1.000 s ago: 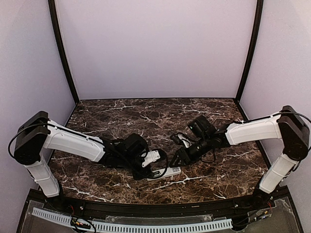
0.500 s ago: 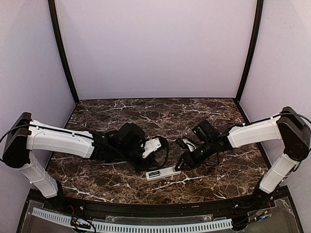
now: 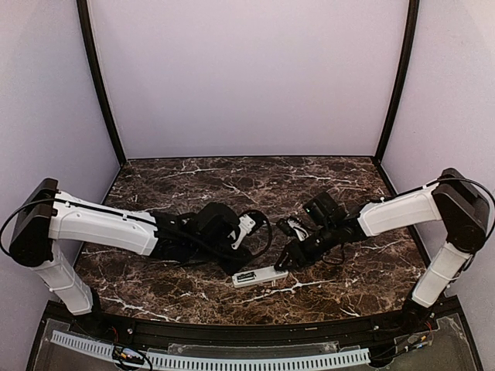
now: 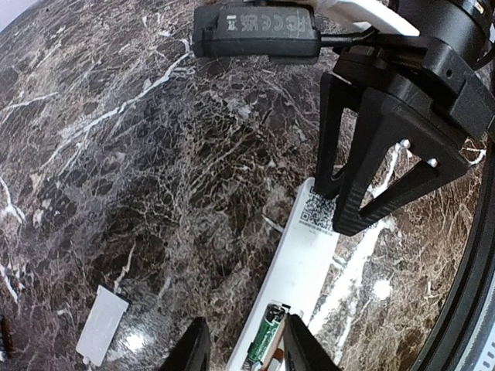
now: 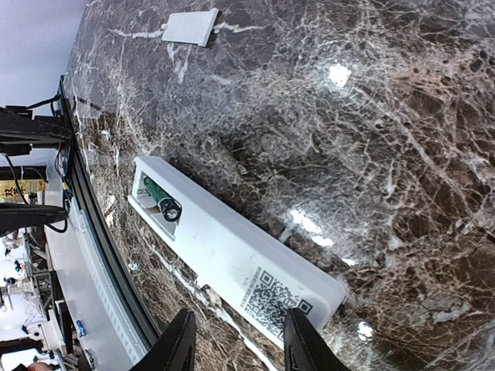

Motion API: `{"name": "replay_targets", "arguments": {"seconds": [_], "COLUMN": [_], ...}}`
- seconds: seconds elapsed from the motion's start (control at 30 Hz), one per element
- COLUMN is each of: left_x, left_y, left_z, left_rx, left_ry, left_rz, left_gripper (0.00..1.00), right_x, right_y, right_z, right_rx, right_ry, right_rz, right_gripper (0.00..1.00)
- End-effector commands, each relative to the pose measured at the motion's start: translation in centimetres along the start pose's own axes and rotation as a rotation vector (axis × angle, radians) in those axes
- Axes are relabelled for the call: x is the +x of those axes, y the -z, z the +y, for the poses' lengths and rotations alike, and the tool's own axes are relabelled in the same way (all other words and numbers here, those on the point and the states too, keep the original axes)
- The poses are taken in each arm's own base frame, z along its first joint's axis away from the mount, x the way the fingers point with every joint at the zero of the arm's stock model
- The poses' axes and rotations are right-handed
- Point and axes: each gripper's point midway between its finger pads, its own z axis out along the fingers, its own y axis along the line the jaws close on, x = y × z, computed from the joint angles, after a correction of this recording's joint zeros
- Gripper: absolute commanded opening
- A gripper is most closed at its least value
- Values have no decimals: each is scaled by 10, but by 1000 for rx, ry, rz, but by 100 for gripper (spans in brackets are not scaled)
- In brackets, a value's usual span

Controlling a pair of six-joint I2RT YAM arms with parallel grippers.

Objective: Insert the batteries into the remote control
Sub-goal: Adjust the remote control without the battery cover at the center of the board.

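The remote control (image 3: 260, 277) lies back side up near the table's front, its battery bay uncovered at the left end. One green battery (image 4: 267, 338) sits in that bay, also seen in the right wrist view as the battery (image 5: 161, 199). My left gripper (image 4: 249, 352) hovers over the bay end of the remote control (image 4: 305, 259), jaws apart and empty. My right gripper (image 5: 240, 344) is open over the QR-code end of the remote control (image 5: 232, 247). Its fingertips (image 4: 349, 220) rest at that end. In the top view the left gripper (image 3: 244, 259) and right gripper (image 3: 283, 263) flank the remote.
The white battery cover (image 4: 102, 323) lies flat on the marble to the left of the remote, also visible as the cover (image 5: 189, 27). A thin dark item (image 4: 5, 337) is cut by the frame edge. The table's front rail (image 3: 232, 332) runs just in front of the remote.
My left gripper rose higher above the remote's left end. The right gripper edged along the remote's right end. Both pairs of jaws narrowed slightly.
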Motion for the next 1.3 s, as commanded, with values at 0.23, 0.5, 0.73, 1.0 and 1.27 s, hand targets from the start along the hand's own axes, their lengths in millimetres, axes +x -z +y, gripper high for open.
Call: {"name": "replay_targets", "arguments": {"seconds": [0.23, 0.5, 0.73, 1.0, 1.27], "left_x": [18, 26, 28, 34, 37], "left_y": [17, 24, 27, 26, 24], "left_z": [2, 4, 6, 4, 0], "left_rx": [-28, -29, -36, -22, -16], "left_ry": [96, 117, 112, 126, 122], "left_rz": [4, -3, -7, 3, 8], "left_gripper": [35, 36, 37, 36, 36], "right_x": [-18, -37, -29, -2, 22], "right_y": [21, 3, -10, -5, -9], "right_z": [-7, -10, -15, -7, 5], "right_rx": [30, 4, -32, -97, -121], "right_ry": [24, 70, 65, 50, 65], "right_rz": [-71, -47, -5, 23, 63], "right_gripper": [48, 48, 44, 37, 35]}}
